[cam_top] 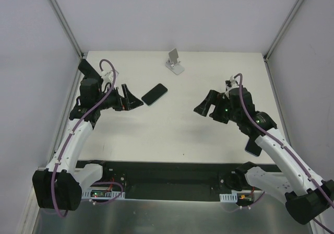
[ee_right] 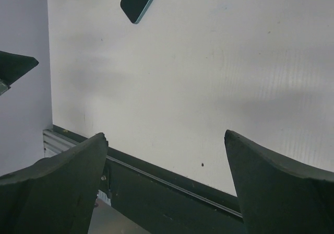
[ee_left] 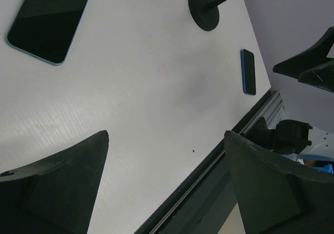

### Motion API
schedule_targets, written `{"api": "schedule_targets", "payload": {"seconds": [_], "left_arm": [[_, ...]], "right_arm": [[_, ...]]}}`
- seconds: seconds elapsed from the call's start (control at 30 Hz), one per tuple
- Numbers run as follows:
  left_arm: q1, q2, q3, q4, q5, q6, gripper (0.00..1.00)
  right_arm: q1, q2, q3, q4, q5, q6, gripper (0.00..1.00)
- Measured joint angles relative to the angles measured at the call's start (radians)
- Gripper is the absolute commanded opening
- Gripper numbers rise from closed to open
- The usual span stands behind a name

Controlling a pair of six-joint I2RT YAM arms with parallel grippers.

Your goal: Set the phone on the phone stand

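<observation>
The left arm (cam_top: 73, 140) and right arm (cam_top: 284, 158) are white with black joints (cam_top: 88, 90). A purple cable (cam_top: 78, 120) runs along each. The left gripper (cam_top: 133, 99) and right gripper (cam_top: 201, 107) have black pointed fingers (ee_left: 62, 187).

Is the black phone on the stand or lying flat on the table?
Lying flat: the black phone rests on the table, apart from the bare stand.
</observation>
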Motion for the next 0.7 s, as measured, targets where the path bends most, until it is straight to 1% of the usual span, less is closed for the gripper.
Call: {"api": "schedule_targets", "payload": {"seconds": [0.07,0.1,0.17,0.2,0.27,0.33,0.43,0.5,0.57,0.6,0.67,0.7], "left_arm": [[0.000,0.000,-0.001,0.002,0.000,0.002,0.82],[0.000,0.000,-0.001,0.002,0.000,0.003,0.76],[-0.001,0.005,-0.001,0.003,-0.001,0.007,0.70],[-0.001,0.014,-0.001,0.004,-0.002,0.012,0.65],[-0.003,0.042,0.000,0.011,-0.007,0.017,0.59],[-0.024,0.105,0.017,0.011,-0.034,0.018,0.61],[-0.092,0.225,0.085,0.005,-0.103,0.021,0.73],[-0.167,0.332,0.178,-0.002,-0.174,0.030,0.73],[-0.243,0.459,0.309,0.022,-0.257,0.049,0.67],[-0.262,0.507,0.354,0.037,-0.279,0.053,0.63],[-0.302,0.647,0.493,0.095,-0.327,0.068,0.56],[-0.309,0.735,0.580,0.128,-0.346,0.074,0.55]], "right_arm": [[0.005,-0.038,-0.008,-0.022,0.029,-0.031,0.98],[0.005,-0.053,-0.008,-0.029,0.038,-0.043,0.98],[0.005,-0.091,-0.008,-0.037,0.062,-0.074,0.99],[0.005,-0.107,-0.008,-0.042,0.071,-0.088,0.99],[0.005,-0.127,-0.008,-0.052,0.080,-0.118,0.99],[0.005,-0.129,-0.008,-0.057,0.079,-0.152,1.00],[-0.002,-0.102,-0.008,-0.068,0.057,-0.211,1.00],[-0.008,-0.078,-0.008,-0.071,0.034,-0.247,1.00],[-0.017,-0.054,-0.010,-0.068,-0.010,-0.278,1.00],[-0.021,-0.048,-0.013,-0.064,-0.029,-0.288,1.00],[-0.031,-0.040,-0.024,-0.062,-0.082,-0.307,1.00],[-0.035,-0.039,-0.030,-0.059,-0.109,-0.313,0.99]]}}
